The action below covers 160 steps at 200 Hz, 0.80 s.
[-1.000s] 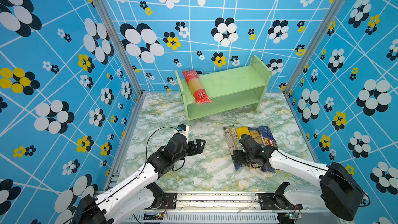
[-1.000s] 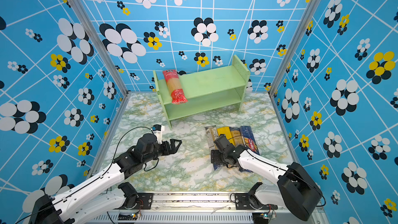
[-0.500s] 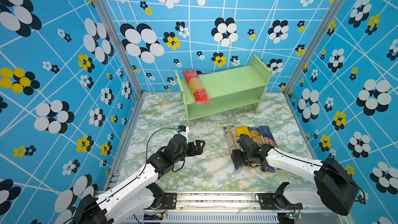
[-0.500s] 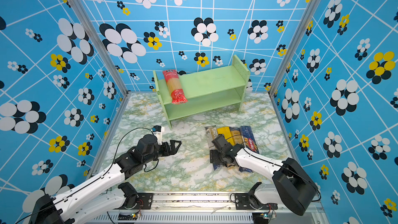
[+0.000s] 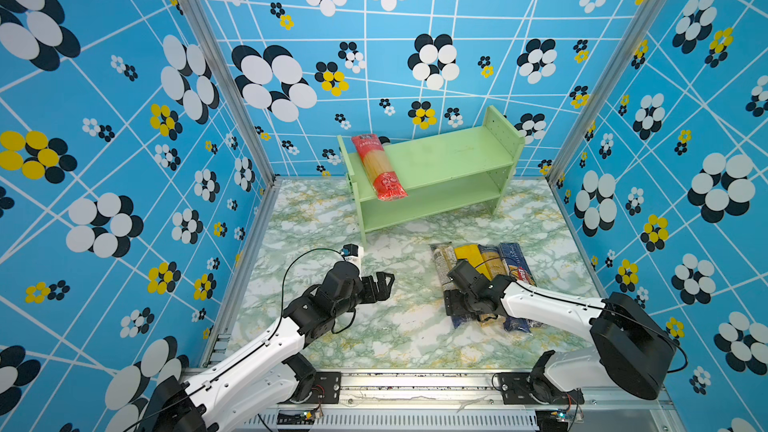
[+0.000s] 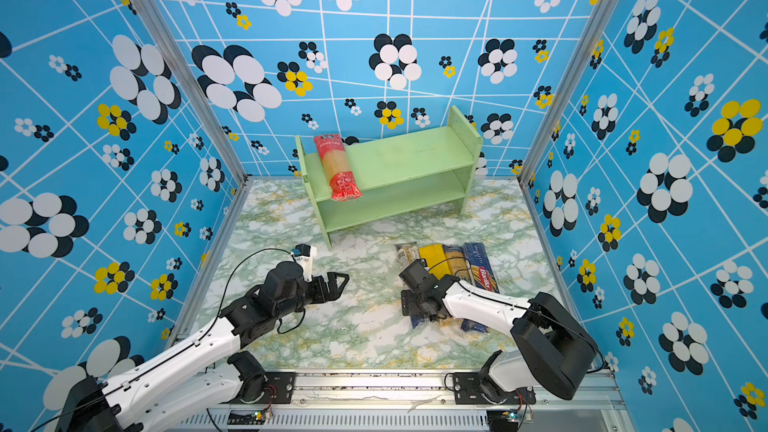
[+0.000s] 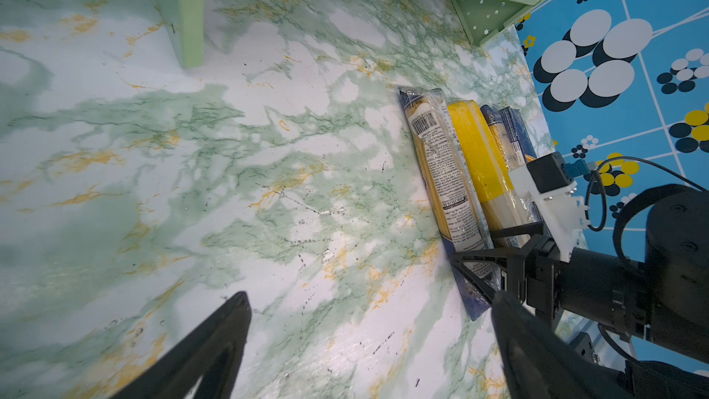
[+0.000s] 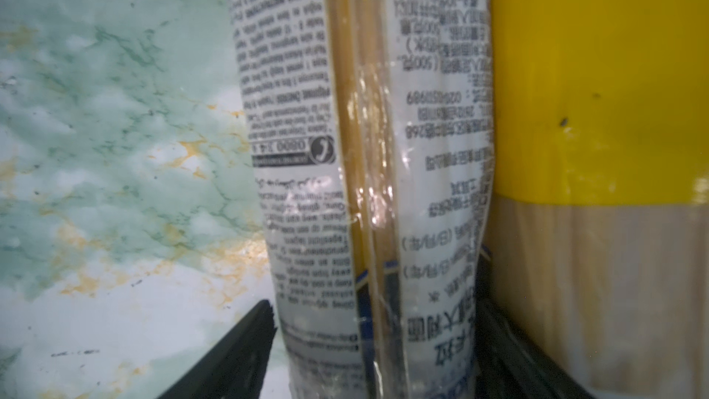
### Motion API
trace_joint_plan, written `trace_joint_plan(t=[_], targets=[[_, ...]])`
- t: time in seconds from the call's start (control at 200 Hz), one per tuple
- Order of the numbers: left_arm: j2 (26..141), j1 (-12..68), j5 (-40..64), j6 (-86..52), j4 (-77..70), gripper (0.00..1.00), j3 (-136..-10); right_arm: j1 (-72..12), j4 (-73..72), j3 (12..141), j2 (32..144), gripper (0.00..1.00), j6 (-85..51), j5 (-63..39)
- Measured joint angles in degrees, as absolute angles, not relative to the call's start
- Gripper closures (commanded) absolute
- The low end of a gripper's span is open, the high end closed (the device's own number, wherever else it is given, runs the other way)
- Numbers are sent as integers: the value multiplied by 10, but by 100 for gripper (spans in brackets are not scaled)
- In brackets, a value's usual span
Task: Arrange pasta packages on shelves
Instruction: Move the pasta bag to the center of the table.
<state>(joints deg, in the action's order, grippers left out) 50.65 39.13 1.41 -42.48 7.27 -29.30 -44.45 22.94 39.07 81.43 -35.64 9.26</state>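
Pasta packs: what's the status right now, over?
Left gripper open, empty, over floor. Right gripper astride clear pack, grip unclear. Red pack on top shelf; four on floor. Yellow pack tight beside clear one.

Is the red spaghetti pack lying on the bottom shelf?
No, the red spaghetti pack lies across the top board of the green shelf unit, with its near end overhanging the front edge.

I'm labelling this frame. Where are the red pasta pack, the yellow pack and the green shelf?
red pasta pack (image 5: pixel 380 168): in a top view, on its clear middle.
yellow pack (image 7: pixel 475 147): left wrist view, on its yellow wrap.
green shelf (image 5: pixel 453 155): in a top view, on the bare upper board.
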Motion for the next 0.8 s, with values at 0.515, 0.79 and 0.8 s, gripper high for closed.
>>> trace_joint_plan(t=[0.515, 0.79, 0.8], targets=[[507, 390, 15, -425, 73, 1, -293, -449, 231, 410, 846, 15, -366, 109], [507, 386, 15, -425, 73, 1, -293, -451, 207, 437, 874, 15, -352, 83], [507, 386, 15, -425, 73, 1, -293, -451, 206, 437, 875, 15, -352, 81]])
